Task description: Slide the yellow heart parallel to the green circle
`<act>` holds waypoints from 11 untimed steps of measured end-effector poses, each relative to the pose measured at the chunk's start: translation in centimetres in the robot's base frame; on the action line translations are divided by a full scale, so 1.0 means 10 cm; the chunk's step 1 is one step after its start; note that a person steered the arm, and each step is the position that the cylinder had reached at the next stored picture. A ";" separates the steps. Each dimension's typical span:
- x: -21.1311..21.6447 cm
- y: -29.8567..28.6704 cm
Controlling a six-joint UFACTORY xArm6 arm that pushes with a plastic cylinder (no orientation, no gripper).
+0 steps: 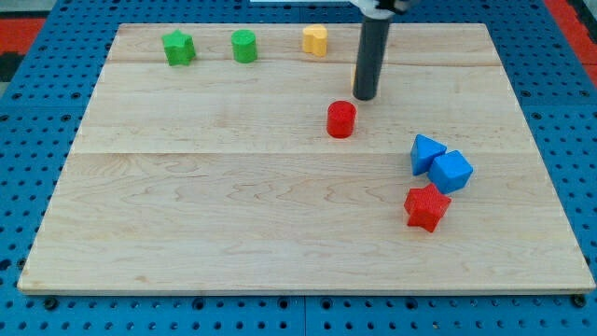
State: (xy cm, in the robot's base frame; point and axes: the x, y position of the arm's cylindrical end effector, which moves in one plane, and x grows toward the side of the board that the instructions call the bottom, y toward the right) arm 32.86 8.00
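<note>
You see a pale wooden board (233, 215) with visible grain and a matt finish, resting on a blue perforated base (37, 112). The red cylinder (341, 119) looks like smooth matt plastic; the rod (369, 56) is dark and matt.

A lab bench: wooden board (280, 215) on blue perforated mounting plate (28, 140).
</note>
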 end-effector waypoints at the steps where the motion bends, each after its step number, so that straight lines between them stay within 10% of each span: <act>1: -0.33 0.00; 4: -0.24 0.13; 6: -1.35 1.03; 11: -1.36 -0.08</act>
State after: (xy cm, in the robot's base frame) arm 19.25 7.18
